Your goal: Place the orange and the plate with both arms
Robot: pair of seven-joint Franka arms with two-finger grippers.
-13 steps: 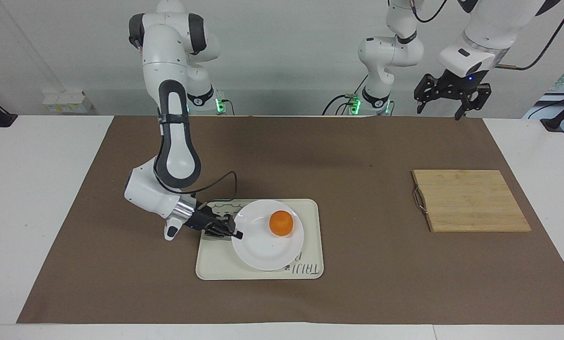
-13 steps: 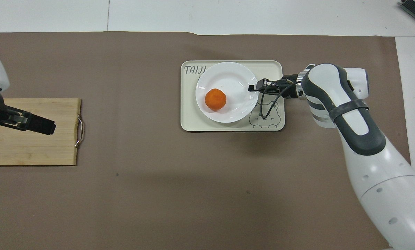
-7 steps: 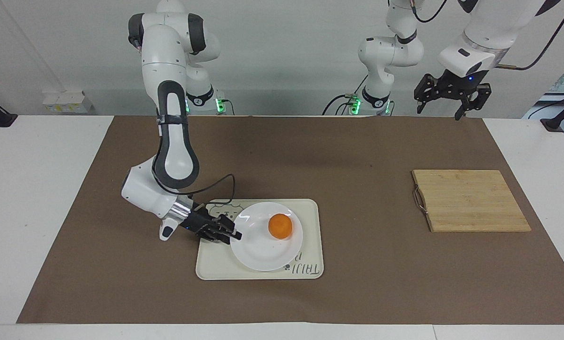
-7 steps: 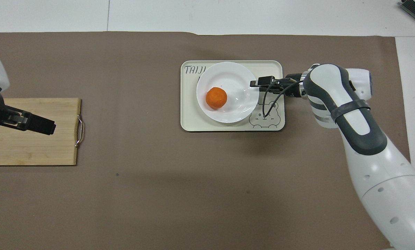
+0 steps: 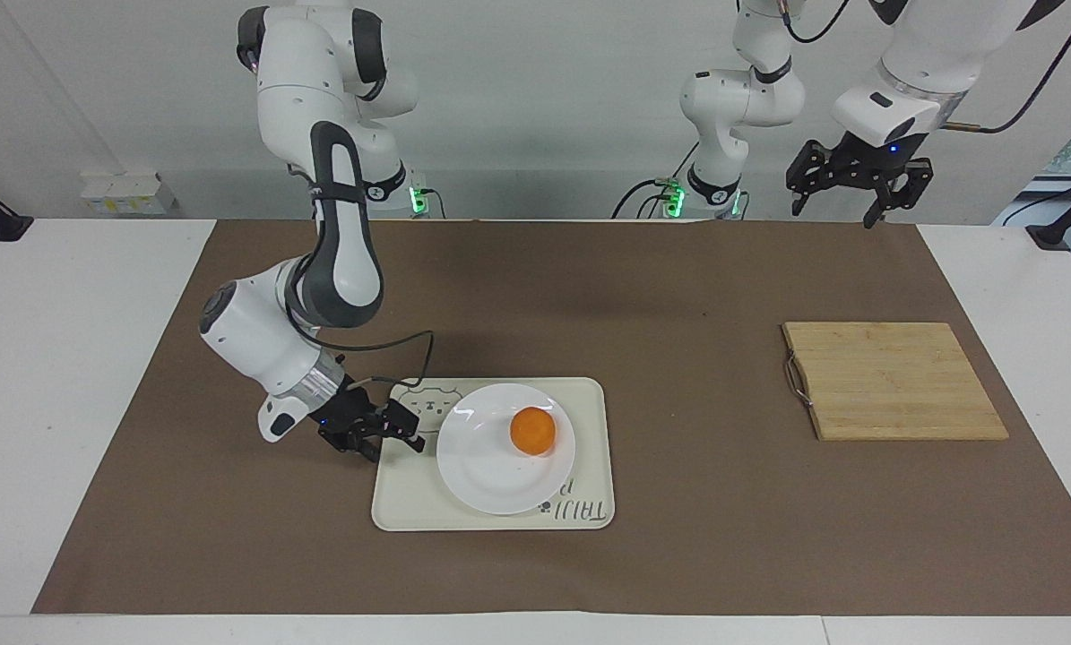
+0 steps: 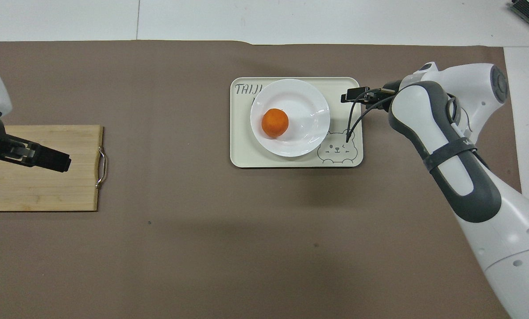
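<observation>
We judged placement done: the orange (image 5: 532, 431) sat on the plate (image 5: 490, 475) in the tray (image 5: 589, 399), our right end effector (image 5: 381, 434) spread just beside its rim, our left end effector (image 5: 858, 184) spread, waiting above the counter (image 5: 643, 296); next, retreat.

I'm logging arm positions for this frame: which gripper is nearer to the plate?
The right gripper is nearer, open just off the plate rim, over the tray edge. The left gripper waits, open and raised, at its own end of the table.
</observation>
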